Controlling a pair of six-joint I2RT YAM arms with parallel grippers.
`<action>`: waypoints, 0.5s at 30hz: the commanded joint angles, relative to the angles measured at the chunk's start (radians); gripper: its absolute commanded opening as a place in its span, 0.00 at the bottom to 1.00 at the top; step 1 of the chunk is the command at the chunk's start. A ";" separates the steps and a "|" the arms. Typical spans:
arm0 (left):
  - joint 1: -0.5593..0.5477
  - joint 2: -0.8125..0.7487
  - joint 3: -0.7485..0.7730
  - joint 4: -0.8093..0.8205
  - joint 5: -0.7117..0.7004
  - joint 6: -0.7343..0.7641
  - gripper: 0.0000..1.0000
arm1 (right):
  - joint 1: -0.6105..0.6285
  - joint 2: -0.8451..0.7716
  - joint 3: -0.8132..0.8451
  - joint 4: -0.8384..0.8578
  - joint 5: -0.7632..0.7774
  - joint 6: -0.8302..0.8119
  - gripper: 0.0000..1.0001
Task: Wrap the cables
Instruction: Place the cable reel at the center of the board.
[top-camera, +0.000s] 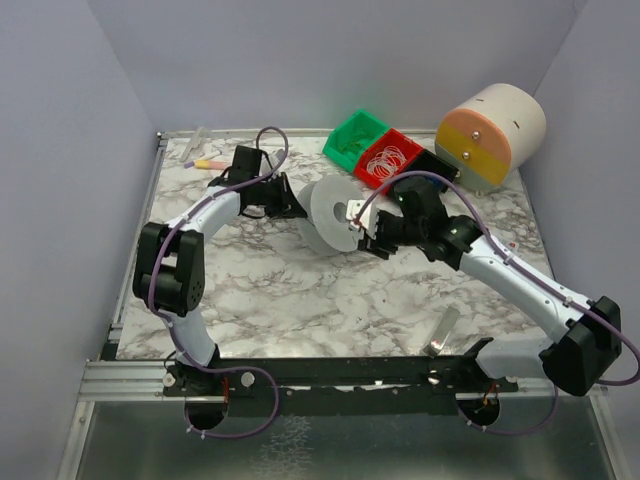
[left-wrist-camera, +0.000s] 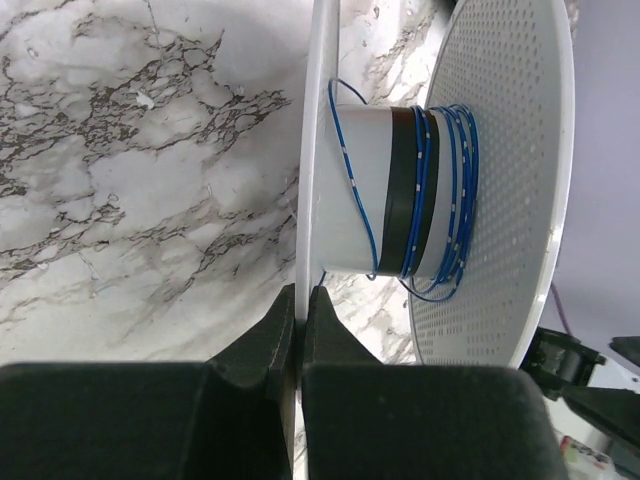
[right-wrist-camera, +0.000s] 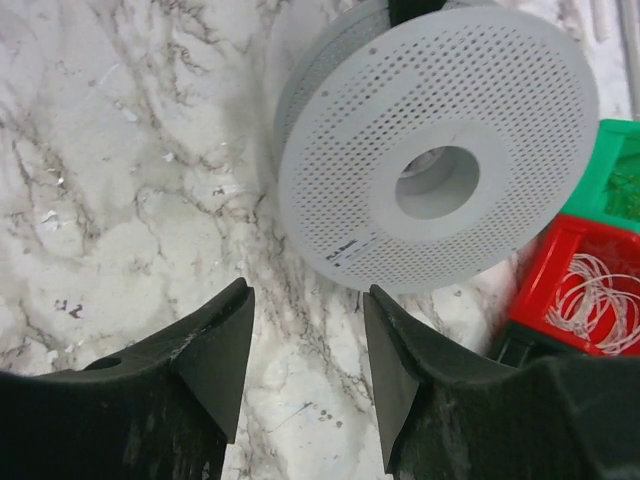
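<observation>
A light grey perforated spool (top-camera: 330, 215) stands on edge on the marble table. My left gripper (top-camera: 298, 208) is shut on the edge of its left flange (left-wrist-camera: 320, 150); the jaws pinch it at the bottom of the left wrist view (left-wrist-camera: 303, 292). A thin blue wire (left-wrist-camera: 445, 190) and a black band (left-wrist-camera: 402, 190) lie round the white hub (left-wrist-camera: 362, 190). My right gripper (top-camera: 368, 238) is open and empty, just right of the spool, facing its outer flange (right-wrist-camera: 440, 150), fingertips (right-wrist-camera: 305, 300) short of it. No hair-thin dark grey cables show.
A red bin (top-camera: 392, 158) with white wire rings (right-wrist-camera: 590, 290) and a green bin (top-camera: 355, 138) stand behind the spool. A cream, orange and yellow drum (top-camera: 490, 132) lies at the back right. A pink and yellow pen (top-camera: 210, 163) lies back left. A metal strip (top-camera: 440, 332) lies near the front.
</observation>
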 joint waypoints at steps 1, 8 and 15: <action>0.035 0.033 -0.067 0.131 0.106 -0.074 0.00 | -0.033 0.010 -0.050 -0.059 -0.118 0.034 0.54; 0.090 0.075 -0.098 0.153 0.095 -0.092 0.04 | -0.150 0.036 -0.096 0.028 -0.169 0.162 0.60; 0.108 0.100 -0.125 0.111 0.062 -0.034 0.21 | -0.192 0.095 -0.107 0.091 -0.045 0.233 0.63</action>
